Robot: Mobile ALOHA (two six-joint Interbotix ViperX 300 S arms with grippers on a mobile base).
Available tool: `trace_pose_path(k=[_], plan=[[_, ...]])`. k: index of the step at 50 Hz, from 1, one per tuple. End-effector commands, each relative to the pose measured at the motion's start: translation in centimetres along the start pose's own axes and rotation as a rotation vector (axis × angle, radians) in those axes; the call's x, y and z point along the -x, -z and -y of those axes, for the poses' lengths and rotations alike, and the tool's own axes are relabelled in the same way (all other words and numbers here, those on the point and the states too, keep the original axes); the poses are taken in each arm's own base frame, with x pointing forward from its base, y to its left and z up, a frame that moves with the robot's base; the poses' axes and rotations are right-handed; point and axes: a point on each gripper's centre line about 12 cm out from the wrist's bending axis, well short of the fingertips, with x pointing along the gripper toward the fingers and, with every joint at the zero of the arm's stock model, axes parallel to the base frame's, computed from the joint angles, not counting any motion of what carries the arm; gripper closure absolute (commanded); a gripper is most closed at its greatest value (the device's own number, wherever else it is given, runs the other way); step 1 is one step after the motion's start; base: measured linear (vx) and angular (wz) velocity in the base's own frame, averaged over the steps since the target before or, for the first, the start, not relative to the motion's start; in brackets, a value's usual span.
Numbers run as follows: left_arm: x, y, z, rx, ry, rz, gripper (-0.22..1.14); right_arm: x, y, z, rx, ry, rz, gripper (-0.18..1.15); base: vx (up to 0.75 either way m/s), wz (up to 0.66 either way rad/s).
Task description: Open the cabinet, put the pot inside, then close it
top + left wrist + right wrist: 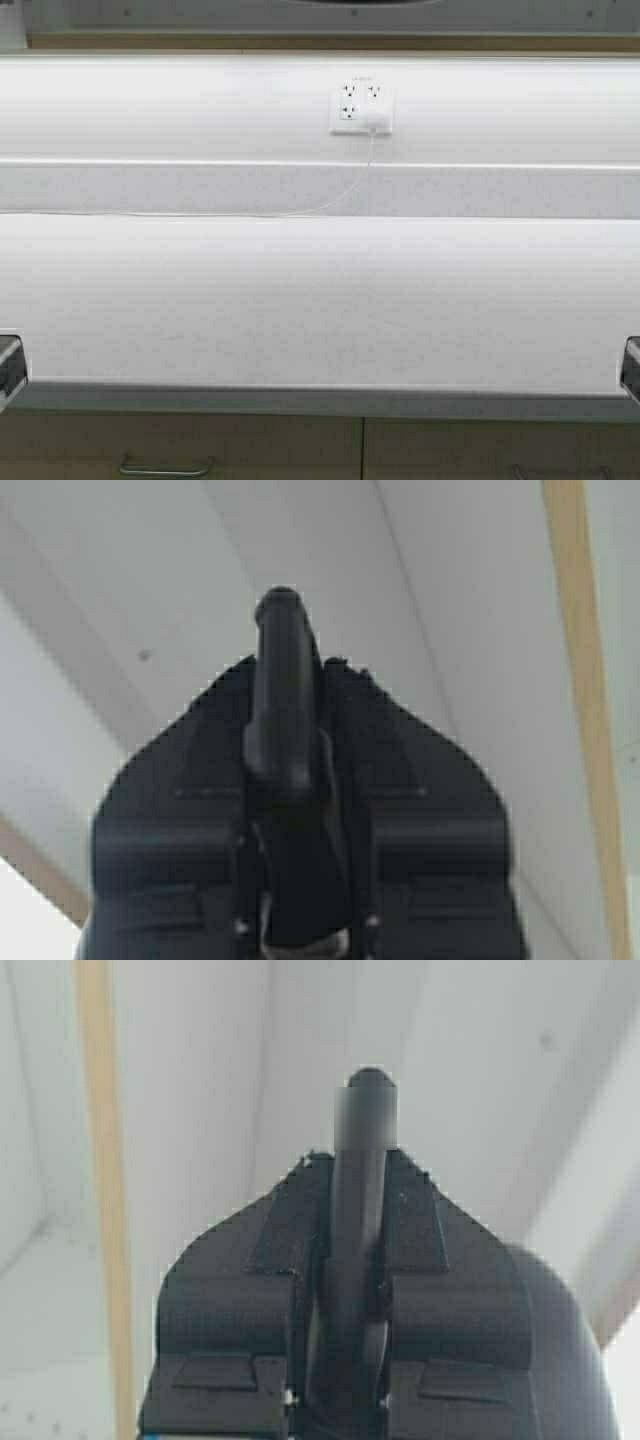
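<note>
A: Where's the round black cooking pot? I see only the long white speckled tabletop [300, 300], bare in its middle, and the white wall behind it.

B: I can't make it out for certain in any of the three views, so I can't say where it sits. Of the tan wood-grain cabinet, perhaps only a thin wooden strip [330, 42] along the top of the high view is its lower edge; I can't be sure. The doors and their handles are out of frame.

A: And the fronts below the tabletop?

B: Those are shallow tan drawer fronts, one with a horizontal silver pull [166, 467]. Not what the task wants.

A: Why are the arms so far apart?

B: My guess is they're carrying the pot between them. In the high view only a dark sliver of each shows, at the left and right edges, level with the tabletop's front edge.

A: And the fingers?

B: The left gripper [285, 695] has its black fingers pointing up at a pale ceiling-like surface with a tan strip. The right gripper [362, 1160] matches: fingers aimed upward too. I can't tell whether either holds a handle.

A: Anything else?

B: A white wall outlet plate [361, 108] with a white charger plugged in, and its thin white cable [300, 213] trailing leftwards along the ledge.

A: So the task?

B: I judge it's under way.
</note>
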Motion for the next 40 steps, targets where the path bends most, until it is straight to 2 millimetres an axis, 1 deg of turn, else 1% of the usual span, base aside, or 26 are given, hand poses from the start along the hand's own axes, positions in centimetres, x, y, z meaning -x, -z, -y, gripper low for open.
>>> trace_pose_path(k=[1, 4, 8, 14, 27, 31, 35, 40], plan=[[-0.7, 2.4, 2.5, -0.013, 0.037, -0.093, 0.89, -1.7, 1.7, -4.5, -0.024, -0.093, -0.038, 0.89, 0.03, 0.0], [-1.3, 2.1, 2.6, -0.016, 0.028, -0.094, 0.89, -2.4, 1.3, -4.8, -0.019, -0.091, -0.025, 0.89, 0.03, 0.0], [-2.5, 1.6, 2.8, -0.019, 0.017, -0.091, 0.89, -3.5, 1.1, -4.9, -0.017, -0.084, -0.016, 0.89, 0.04, -0.01], [-4.7, 0.9, 3.0, -0.018, -0.004, -0.085, 0.89, -5.4, 0.4, -4.9, -0.01, -0.063, -0.002, 0.89, 0.04, -0.02], [-11.1, -0.2, 2.6, -0.012, -0.007, -0.04, 0.89, -11.6, -1.1, -4.4, 0.002, -0.023, 0.034, 0.89, 0.04, -0.01], [-12.6, -0.2, 2.7, -0.007, 0.0, -0.034, 0.89, -13.1, -1.3, -4.9, -0.001, -0.031, 0.037, 0.89, 0.06, -0.01], [-13.6, -0.1, 3.0, 0.001, 0.007, -0.034, 0.89, -13.9, -1.1, -5.3, -0.006, -0.032, 0.028, 0.89, 0.09, -0.01], [-13.6, 0.1, 2.8, 0.005, 0.003, -0.037, 0.89, -14.2, -1.0, -5.5, -0.007, -0.03, 0.02, 0.9, 0.12, -0.01]])
